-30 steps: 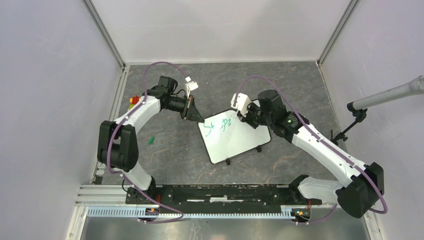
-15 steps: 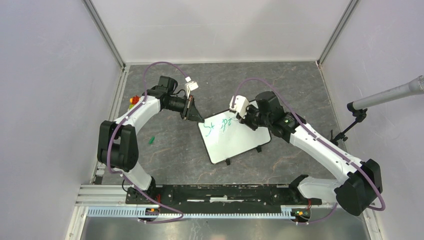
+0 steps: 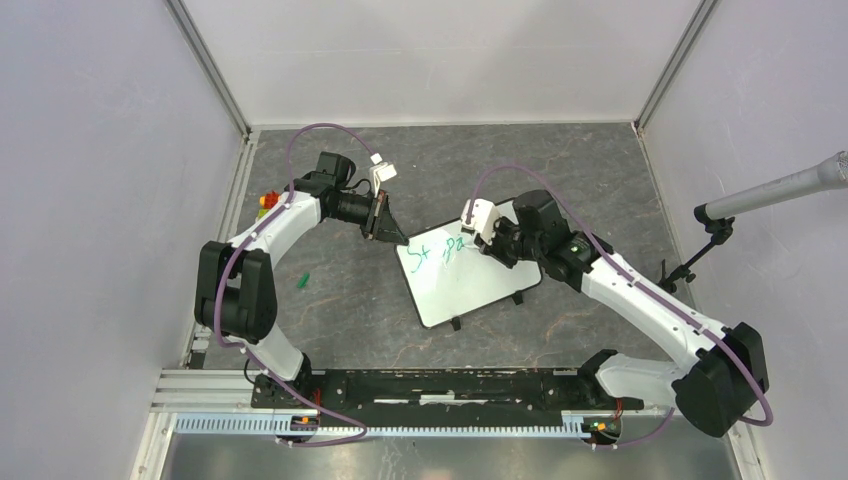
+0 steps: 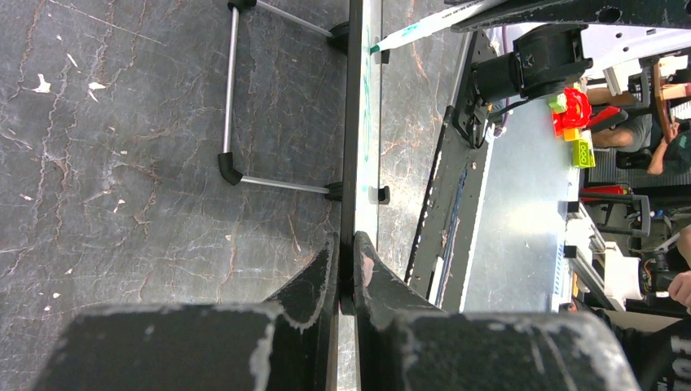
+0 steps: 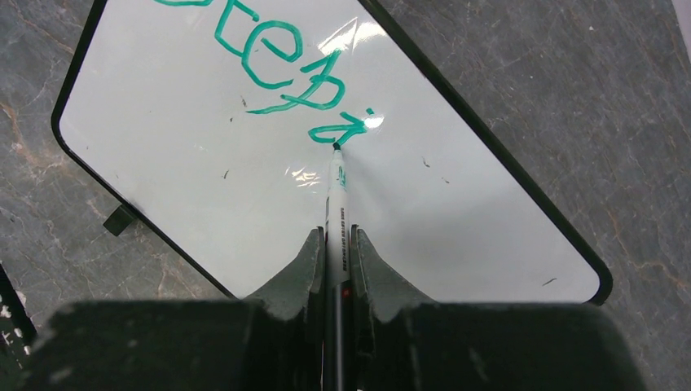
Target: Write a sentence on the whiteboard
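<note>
The whiteboard [image 3: 470, 290] stands tilted at the table's middle, with green writing [image 3: 440, 250] along its top. My left gripper [image 3: 398, 240] is shut on the board's top left corner. In the left wrist view the board is a thin dark strip [image 4: 352, 122] between the fingers of that gripper [image 4: 345, 248]. My right gripper [image 3: 490, 243] is shut on a green marker [image 5: 336, 212]. The marker's tip touches the board [image 5: 204, 179] at the right end of the green letters [image 5: 285, 57], which read roughly "Step". The right gripper [image 5: 335, 244] hovers over the board's middle.
A small green cap [image 3: 302, 281] lies on the table left of the board. Red and yellow bits [image 3: 268, 200] sit by the left wall. A microphone stand [image 3: 716, 228] reaches in from the right. The board's wire stand [image 4: 232, 98] rests on the table.
My right gripper has shifted slightly toward the near side with the marker on the board, adding a short green stroke. The left arm and the board have not moved.
</note>
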You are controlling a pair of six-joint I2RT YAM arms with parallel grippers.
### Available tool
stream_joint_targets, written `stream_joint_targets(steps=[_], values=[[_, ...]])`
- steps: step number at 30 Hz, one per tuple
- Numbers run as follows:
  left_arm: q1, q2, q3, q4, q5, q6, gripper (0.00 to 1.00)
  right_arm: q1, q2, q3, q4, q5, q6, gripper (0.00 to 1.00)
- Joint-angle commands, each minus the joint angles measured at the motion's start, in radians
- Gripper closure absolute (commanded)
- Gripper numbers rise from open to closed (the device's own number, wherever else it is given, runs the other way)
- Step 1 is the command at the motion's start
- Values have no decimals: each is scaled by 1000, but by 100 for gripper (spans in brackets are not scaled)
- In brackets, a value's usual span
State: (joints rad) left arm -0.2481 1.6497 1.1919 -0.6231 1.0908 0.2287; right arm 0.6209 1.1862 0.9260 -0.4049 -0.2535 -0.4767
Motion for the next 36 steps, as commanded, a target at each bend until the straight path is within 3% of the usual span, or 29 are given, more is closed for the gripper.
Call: stream_joint_targets(steps=[1,36], values=[[-8,12,8,-8,-35,52,97,-1,-17,-28,-2,2,7,100],[-8,16,13,-9,-37,50,98,-17,19,63,50,45,15,100]])
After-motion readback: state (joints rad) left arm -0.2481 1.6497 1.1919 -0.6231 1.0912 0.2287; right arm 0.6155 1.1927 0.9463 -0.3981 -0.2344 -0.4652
